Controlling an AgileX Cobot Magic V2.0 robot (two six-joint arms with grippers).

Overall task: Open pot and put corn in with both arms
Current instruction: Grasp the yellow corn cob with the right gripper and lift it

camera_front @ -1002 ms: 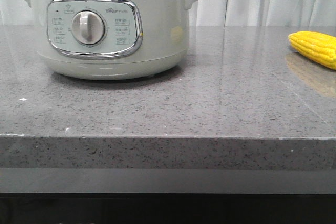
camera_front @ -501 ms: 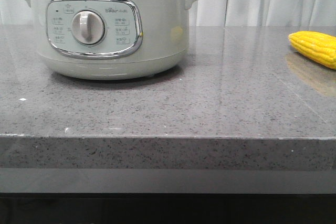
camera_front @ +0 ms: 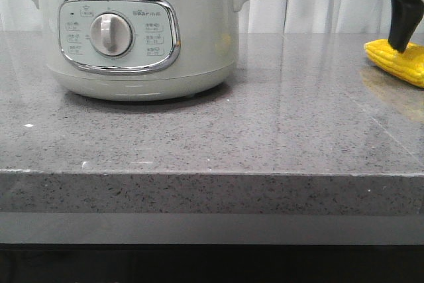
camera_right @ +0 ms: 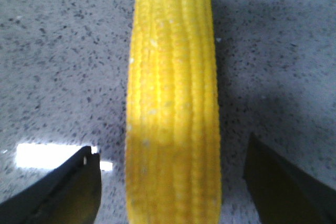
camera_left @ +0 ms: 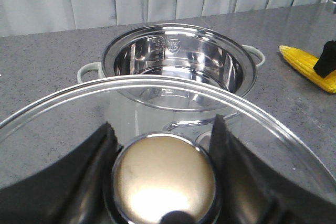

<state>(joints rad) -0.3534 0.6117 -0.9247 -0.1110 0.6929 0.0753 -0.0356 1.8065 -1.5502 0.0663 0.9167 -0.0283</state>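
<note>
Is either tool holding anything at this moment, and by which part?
Left tool holds the glass lid by its knob. Right tool straddles the corn, open, holding nothing.

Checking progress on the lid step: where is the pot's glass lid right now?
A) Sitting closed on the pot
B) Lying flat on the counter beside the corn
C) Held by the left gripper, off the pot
C: the left gripper grips the glass lid by its knob, while the pot stands open.
</note>
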